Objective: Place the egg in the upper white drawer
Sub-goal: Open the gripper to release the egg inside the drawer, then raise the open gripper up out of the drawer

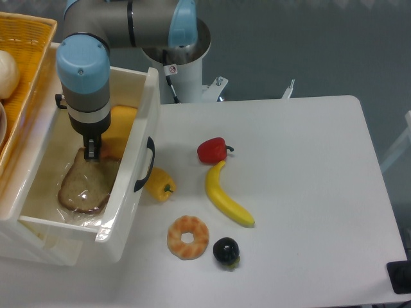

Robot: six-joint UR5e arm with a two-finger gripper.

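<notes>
Hanging inside deep white plastic drawer (146,106), end effector (92,152) over flat bread slice (87,185); finger state unclear.

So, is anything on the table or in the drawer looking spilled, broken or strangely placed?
Nothing stands out. The banana, red pepper, yellow pepper and donut lie intact on the table; the bread slice lies flat in the drawer.
</notes>
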